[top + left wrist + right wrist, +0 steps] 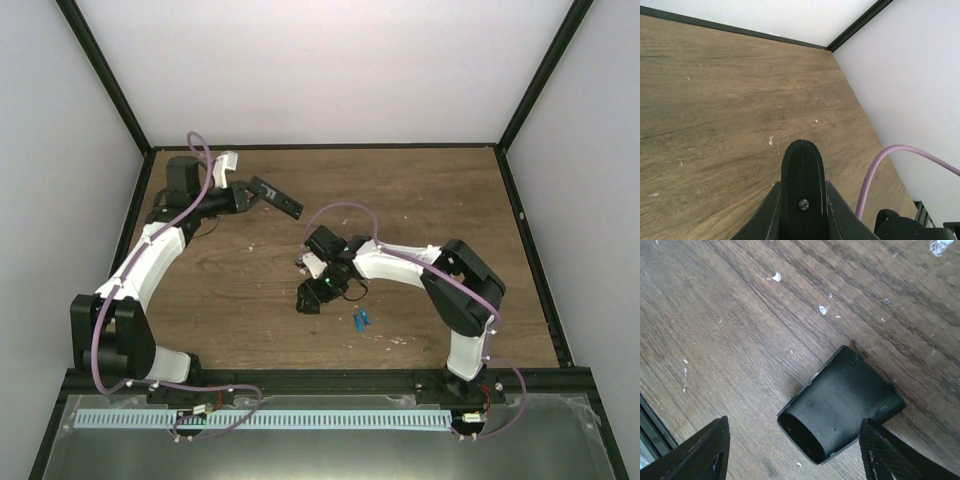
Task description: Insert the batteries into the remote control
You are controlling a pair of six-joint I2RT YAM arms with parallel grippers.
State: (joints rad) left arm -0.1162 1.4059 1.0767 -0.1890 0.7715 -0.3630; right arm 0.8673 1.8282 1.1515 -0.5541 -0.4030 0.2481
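from above, the remote control [282, 201] is seen held in the left claw [250, 190]; the batteries [360, 320] lie on the surface [430, 190] near the right claw [308, 298]. at the left wrist, the claw is clamped on the remote control. at the right wrist, the claw is spread wide around a hollow black piece [840, 400].
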